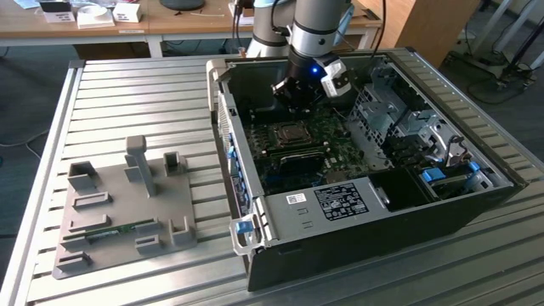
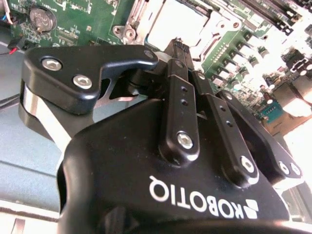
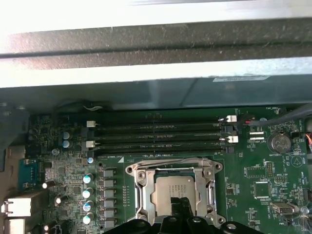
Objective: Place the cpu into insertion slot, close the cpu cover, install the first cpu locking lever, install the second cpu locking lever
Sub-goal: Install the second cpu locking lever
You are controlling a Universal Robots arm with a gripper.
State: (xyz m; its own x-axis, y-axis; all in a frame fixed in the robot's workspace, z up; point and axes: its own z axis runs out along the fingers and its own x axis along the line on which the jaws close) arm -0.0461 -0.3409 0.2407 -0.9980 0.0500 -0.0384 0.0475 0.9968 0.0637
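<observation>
Silvery cpu (image 3: 176, 191) lies flat in its socket on the green motherboard (image 3: 263, 175), with its metal top facing up, and the square cpu cover (image 3: 174, 169) lies closed around it as a frame, so the chip shows through the open centre. In the exterior view the same socket sits in the middle of the board, inside the open black computer case (image 1: 399, 217) that lies on its side on the ribbed metal counter (image 1: 136, 95).

The gripper (image 2: 178, 48) hangs directly above the socket, and its dark fingers (image 3: 180, 207) cover the near edge of the cpu in the first wrist view. In the second wrist view the fingers come together at the tips over the socket and nothing is between them.

Beside the socket, four long memory slots (image 3: 161, 136) run parallel to one edge of the cover; their long axis lies along the board. A row of small cylindrical capacitors (image 3: 87, 197) stands on another side of the socket, and one round coin battery (image 3: 280, 142) sits further off. The wall of the case rises behind the memory slots.

On the counter, well apart from the case toward the exterior view's left, lies one grey fixture plate (image 1: 127, 217) with several upright holders, and one green memory stick (image 1: 106, 231) lies in it.
</observation>
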